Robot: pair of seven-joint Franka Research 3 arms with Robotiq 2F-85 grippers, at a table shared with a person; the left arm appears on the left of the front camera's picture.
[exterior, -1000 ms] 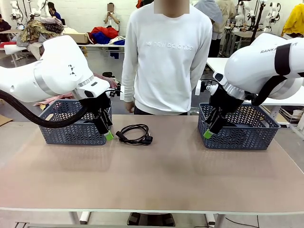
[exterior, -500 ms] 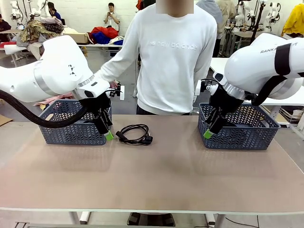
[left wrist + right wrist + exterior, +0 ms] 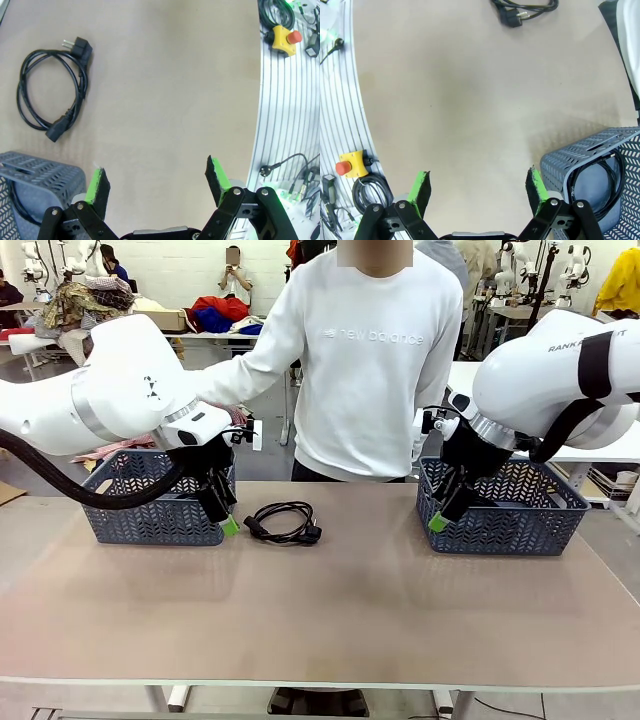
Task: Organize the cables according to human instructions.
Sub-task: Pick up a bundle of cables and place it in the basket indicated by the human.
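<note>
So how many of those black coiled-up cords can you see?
3: one coiled black power cord lies on the table between the baskets, one sits in the left grey plastic basket, one in the right grey plastic basket. More may be hidden inside the baskets.

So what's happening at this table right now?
Nothing is held. One coiled black power cord lies loose on the tan table between two grey mesh baskets, each holding a cord. The left gripper and right gripper hover beside the baskets, jaws open. A person in a white sweatshirt stands at the far side, one arm extended toward the left basket.
</note>
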